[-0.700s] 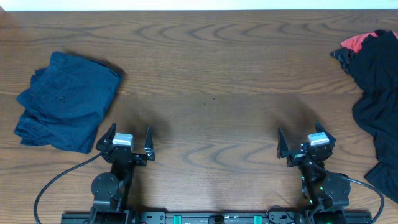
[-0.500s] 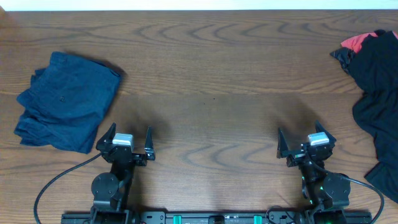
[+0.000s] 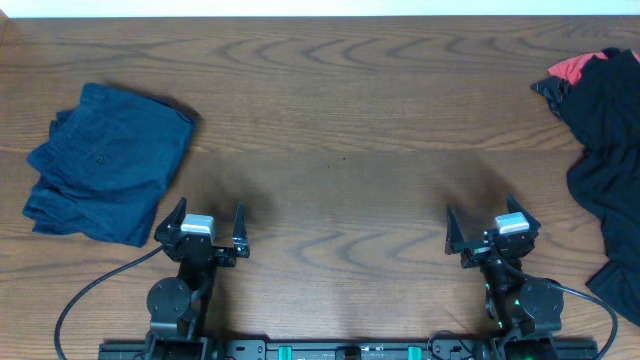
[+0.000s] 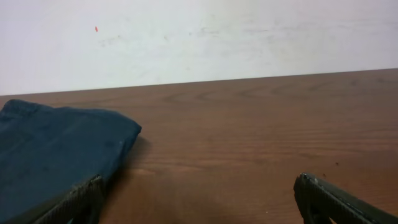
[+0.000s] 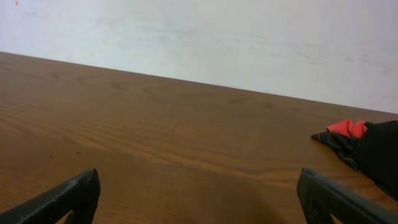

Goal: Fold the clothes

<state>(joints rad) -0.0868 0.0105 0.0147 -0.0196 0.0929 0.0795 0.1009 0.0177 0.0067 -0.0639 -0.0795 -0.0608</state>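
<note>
The table point(image 3: 340, 120) is dark brown wood with a strong wavy grain, and most of its middle is bare. Along its far edge runs a white wall point(image 4: 199, 37), plain but for faint scuffs and a tiny red speck point(image 4: 96, 28).

The navy garment point(image 3: 105, 160) lies at the left of the table in a loose, rumpled fold. Its near corner is just beside the left gripper point(image 3: 210, 212); they do not touch. From the left wrist the same cloth fills the lower left, right by that side's finger point(image 4: 78, 202).

At the right edge a black shirt point(image 3: 610, 150) lies crumpled in a heap and runs out of view. A bit of red cloth point(image 3: 575, 67) pokes out at its far end, touching the black. From the right wrist both show at the far right, well ahead of the fingers.

The left gripper sits raised near the front edge with its jaws spread wide and nothing between them. The right gripper point(image 3: 482, 212) sits the same way at the front right, fingers apart and empty, with the shirt off to its right. A cable point(image 3: 90, 290) loops from the left arm toward the front edge. Bare wood lies between each gripper and the middle of the table.
</note>
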